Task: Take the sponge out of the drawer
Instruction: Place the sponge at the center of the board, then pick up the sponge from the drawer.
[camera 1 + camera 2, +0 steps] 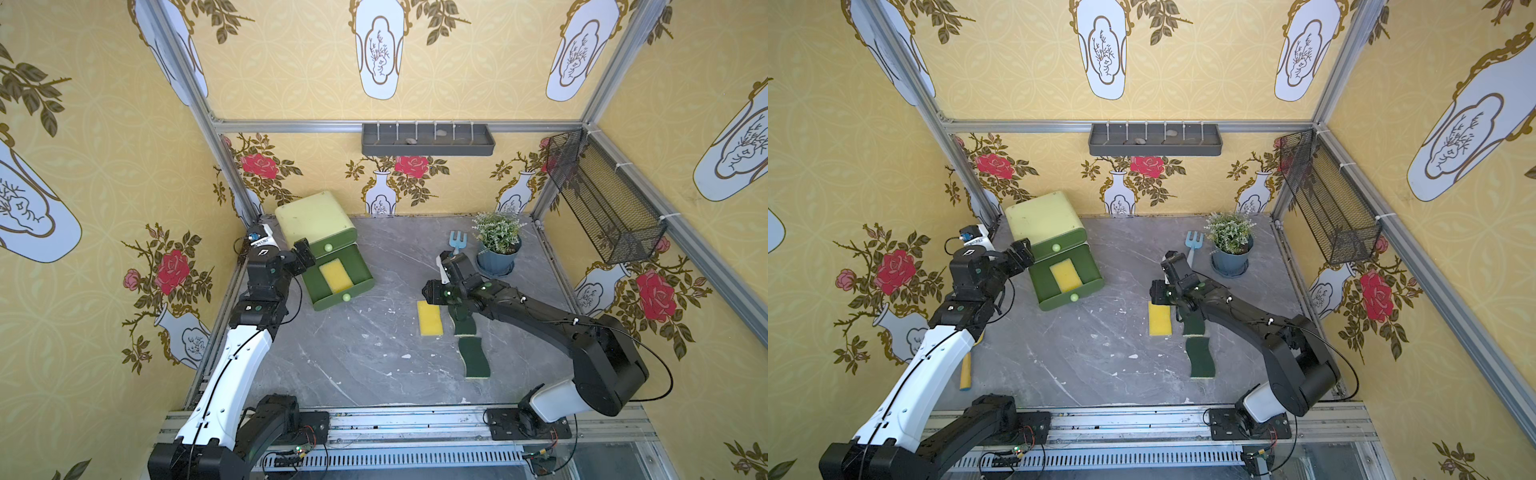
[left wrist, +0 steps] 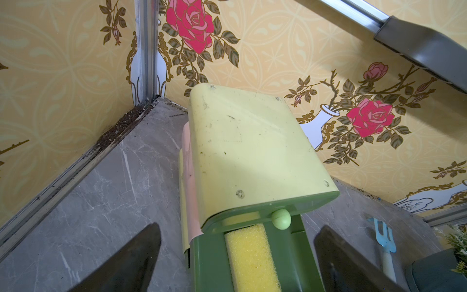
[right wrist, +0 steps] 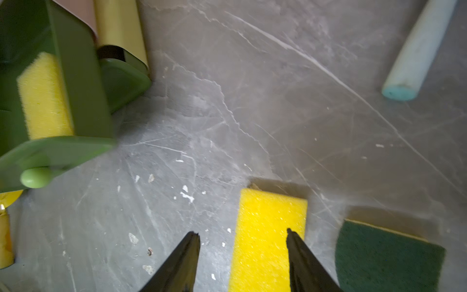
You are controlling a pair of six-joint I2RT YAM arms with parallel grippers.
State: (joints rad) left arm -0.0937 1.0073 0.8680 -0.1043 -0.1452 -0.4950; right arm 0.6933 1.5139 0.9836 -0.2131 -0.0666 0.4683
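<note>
Two-drawer green cabinet point(image 1: 316, 218) stands at the far left of the grey marble table point(image 1: 353, 374), angled toward the middle. Upper drawer point(image 1: 332, 245) is shut; lower drawer point(image 1: 358, 268) is pulled out. The yellow sponge point(image 1: 336, 275) lies flat inside the open drawer, roughly centred, and nothing touches it. The left gripper point(image 1: 305, 252) hovers just beside the cabinet's front left corner higher than the cabinet's top. In the left wrist view its fingers point(image 2: 126, 260) are spread wide, with the cabinet front and the sponge's end showing between them, and they hold nothing. A second yellow sponge point(image 1: 430, 318) lies flat on the table right of centre. The right gripper point(image 3: 241, 233) hangs above that sponge's far end, tips pointing down. Its fingers point(image 3: 303, 260) are apart and not clamped on anything: one tip is over the sponge, the other over bare table beside it. Two dark green scouring pads point(image 1: 476, 357) lie just right of this sponge, one partly under the right arm. A blue garden fork point(image 1: 457, 241) and a potted plant point(image 1: 496, 241) sit at the far right.
</note>
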